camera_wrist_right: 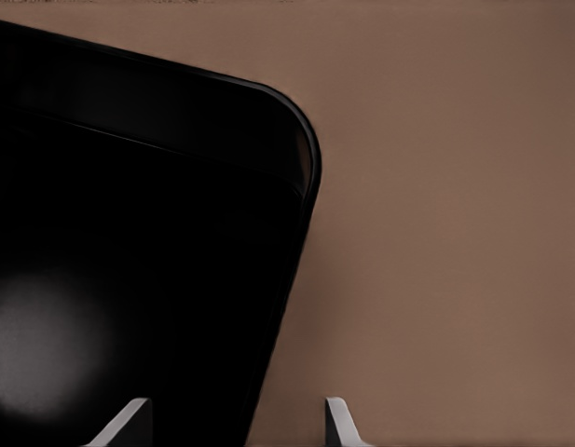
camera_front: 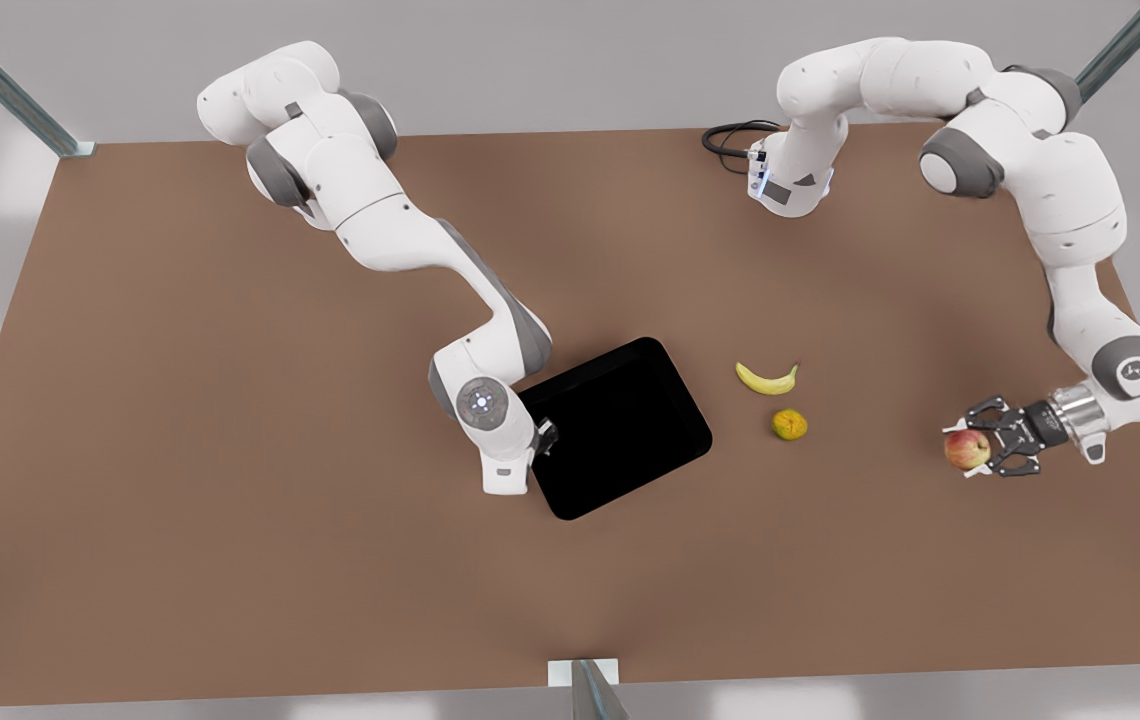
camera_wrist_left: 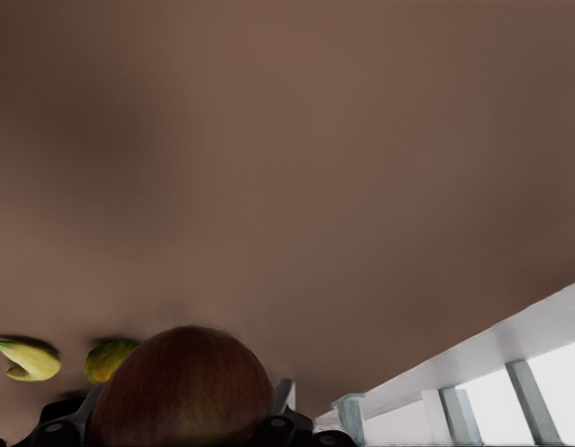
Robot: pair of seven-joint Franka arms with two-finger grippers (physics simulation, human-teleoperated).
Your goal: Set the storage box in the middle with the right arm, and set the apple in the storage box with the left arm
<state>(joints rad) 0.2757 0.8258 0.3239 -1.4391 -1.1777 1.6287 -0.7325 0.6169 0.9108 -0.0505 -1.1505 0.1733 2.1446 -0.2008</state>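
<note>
Brown surface (camera_front: 230, 520). Storage box (camera_front: 620, 425) near centre, angled. Right tool (camera_front: 544, 438) at box's 9 o'clock wall, fingers (camera_wrist_right: 335, 421) spread astride rim. Left tool (camera_front: 982, 445) at surface's 3 o'clock, clamped on apple (camera_front: 967, 449). Banana (camera_front: 767, 379) and orange-green fruit (camera_front: 789, 424) between box and apple.

Light is soft and even across the brown worktop (camera_front: 230, 450), with faint darker mottling and pale bright patches beyond its edges. Shadows are weak: a thin smudge sits under the banana (camera_front: 767, 380). The storage box (camera_front: 620, 425) renders pure black, its inside featureless; the right wrist view catches a dull whitish sheen on its floor. In the left wrist view the apple (camera_wrist_left: 180, 386) is blurred and dim.
</note>
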